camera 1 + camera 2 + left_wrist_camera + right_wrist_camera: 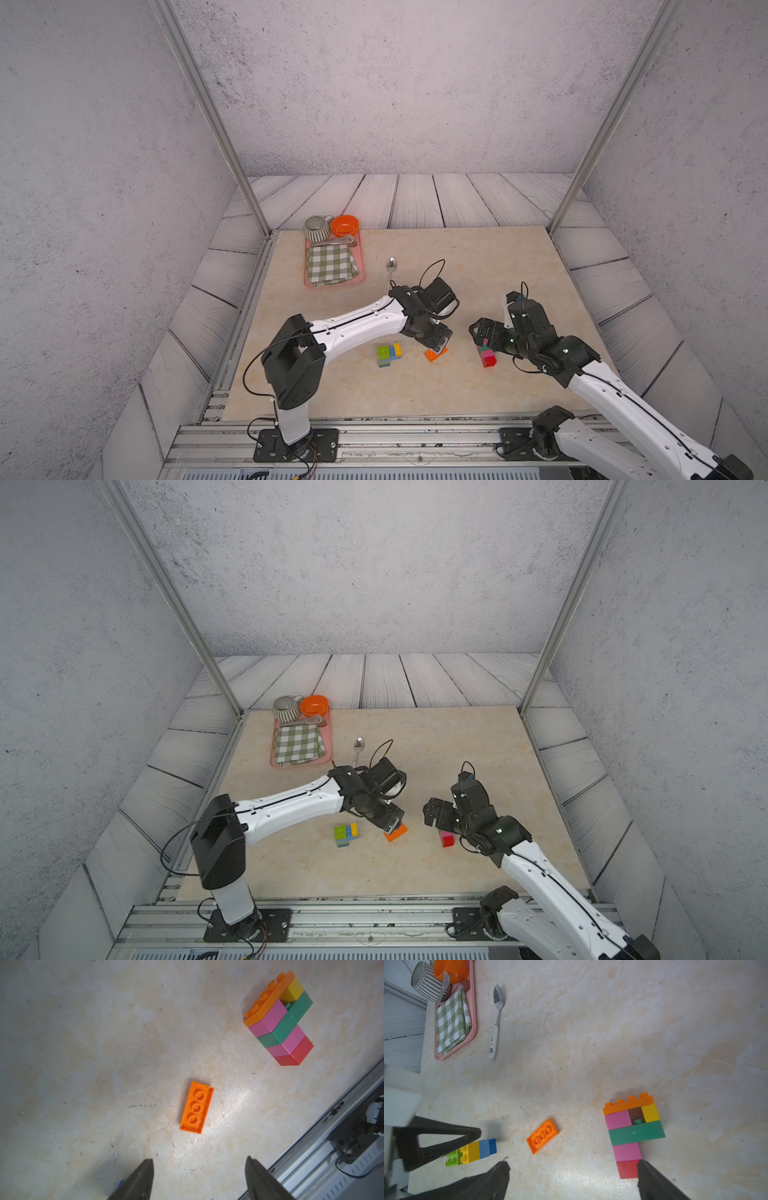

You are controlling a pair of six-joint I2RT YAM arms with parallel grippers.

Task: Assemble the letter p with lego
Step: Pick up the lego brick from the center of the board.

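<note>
landmark: loose flat orange oblong lego brick (197, 1107), underside up on the beige marble-look tabletop (478, 257), three round tubes showing
right above it in both top views: left gripper (199, 1160), jaws parted, nothing held; in the left wrist view brick just ahead of the fingertips (145, 1167), not between them, no contact visible
to the right-arm side of it, apart: p-shaped lego build (636, 1133) flat on the table, orange studded plate across the top, pink and yellow squares under it with a gap between, dark green oblong bar below, then pink and red squares as the stem
at the red end of that build: right gripper (573, 1162), jaws spread wide, nothing between them; one fingertip over the red square's corner, contact unclear
to the left-arm side of it, near: small cluster of joined lime, yellow and blue lego bricks (388, 354)
beyond it, away from the arm bases: metal spoon with white handle (497, 1020), loose on the table; further out and leftward, pink plastic tray (473, 1001) with green checked cloth (450, 1022), striped cup (426, 985), orange bowl (452, 968)
</note>
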